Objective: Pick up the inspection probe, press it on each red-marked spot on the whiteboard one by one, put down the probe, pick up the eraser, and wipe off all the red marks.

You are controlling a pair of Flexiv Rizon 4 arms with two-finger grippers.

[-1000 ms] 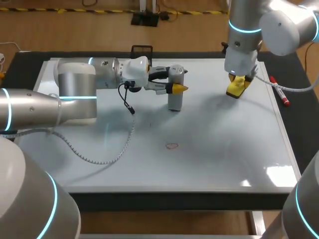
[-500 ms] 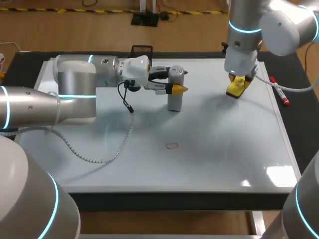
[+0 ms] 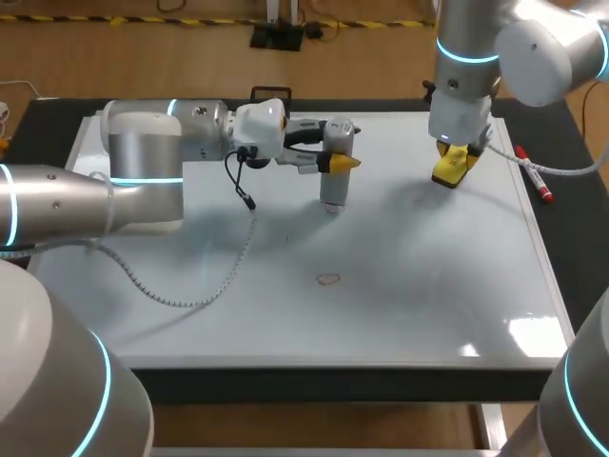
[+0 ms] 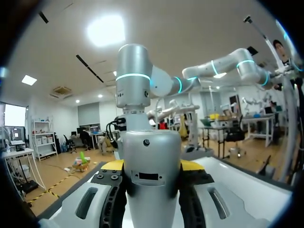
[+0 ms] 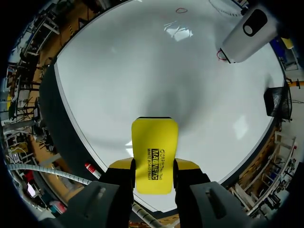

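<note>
Head view: left gripper, coming in from the left, is clamped on the silver inspection probe. The probe stands upright over the far middle of the whiteboard; whether its base touches the board is unclear. One red mark lies nearer the front, well apart from the probe. Right gripper is closed on the yellow eraser, above the board's far right. A red marker lies on the black table, just beside the board's right edge.

Left wrist view: the probe sits between the fingers, both yellow tips against its sides.

Right wrist view: the eraser is gripped from two sides, with the board beneath and the red mark far ahead.
</note>
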